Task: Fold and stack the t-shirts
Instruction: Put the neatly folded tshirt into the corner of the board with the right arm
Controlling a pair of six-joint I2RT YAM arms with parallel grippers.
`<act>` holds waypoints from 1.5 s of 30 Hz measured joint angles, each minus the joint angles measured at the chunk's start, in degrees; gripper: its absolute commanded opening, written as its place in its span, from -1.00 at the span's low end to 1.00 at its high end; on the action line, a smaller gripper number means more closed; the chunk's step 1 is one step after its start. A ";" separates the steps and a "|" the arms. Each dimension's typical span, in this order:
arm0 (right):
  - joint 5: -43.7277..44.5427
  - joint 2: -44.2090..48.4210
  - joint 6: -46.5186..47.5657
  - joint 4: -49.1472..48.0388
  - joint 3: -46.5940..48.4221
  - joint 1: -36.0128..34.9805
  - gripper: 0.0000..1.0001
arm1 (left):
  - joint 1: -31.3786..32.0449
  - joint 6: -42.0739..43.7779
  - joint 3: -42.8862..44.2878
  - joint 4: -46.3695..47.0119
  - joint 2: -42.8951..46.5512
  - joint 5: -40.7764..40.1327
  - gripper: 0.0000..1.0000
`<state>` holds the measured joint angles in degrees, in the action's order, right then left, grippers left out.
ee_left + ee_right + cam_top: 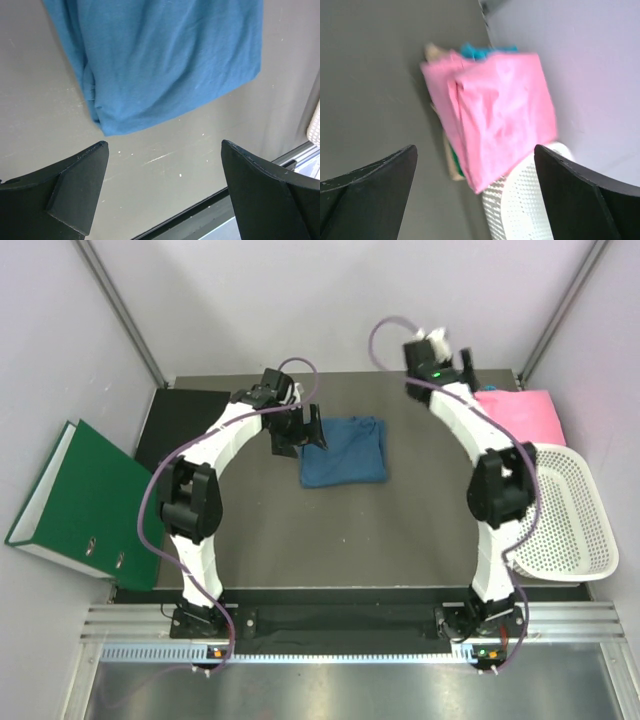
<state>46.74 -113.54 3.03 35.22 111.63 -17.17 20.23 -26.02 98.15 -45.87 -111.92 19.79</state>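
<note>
A dark teal-blue t-shirt (343, 452) lies folded in a rough rectangle in the middle of the table, and fills the top of the left wrist view (170, 60). My left gripper (308, 430) hovers at its left edge, open (164, 145), with only bare table between the fingers. The pink t-shirt (520, 415) lies folded at the back right, on top of other folded cloth whose teal, beige and green edges peek out. In the right wrist view it (502, 115) sits ahead of my right gripper (475, 148), which is open and empty. From above, that gripper (468, 368) stands just left of the pink shirt.
A white mesh basket (565, 510) sits at the right edge, touching the pink shirt's near side (530, 205). A green binder (85, 502) lies off the table's left side, next to a black mat (180, 420). Walls close in at the back and right.
</note>
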 measured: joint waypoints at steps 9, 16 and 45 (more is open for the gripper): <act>20.31 -23.78 6.16 6.67 -1.07 -7.98 0.89 | -1.84 2.14 -2.12 -0.04 -0.13 2.69 0.95; 24.90 -29.94 1.81 14.25 3.98 -6.69 0.79 | -3.21 2.64 -3.93 -0.02 -0.22 4.90 0.95; 24.04 -33.24 -7.26 24.70 4.63 8.90 -1.00 | -5.99 2.38 -4.35 0.33 -2.03 7.39 0.91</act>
<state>70.78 -146.78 -4.23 59.92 116.27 -8.27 14.24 -23.64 93.80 -45.54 -113.95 27.18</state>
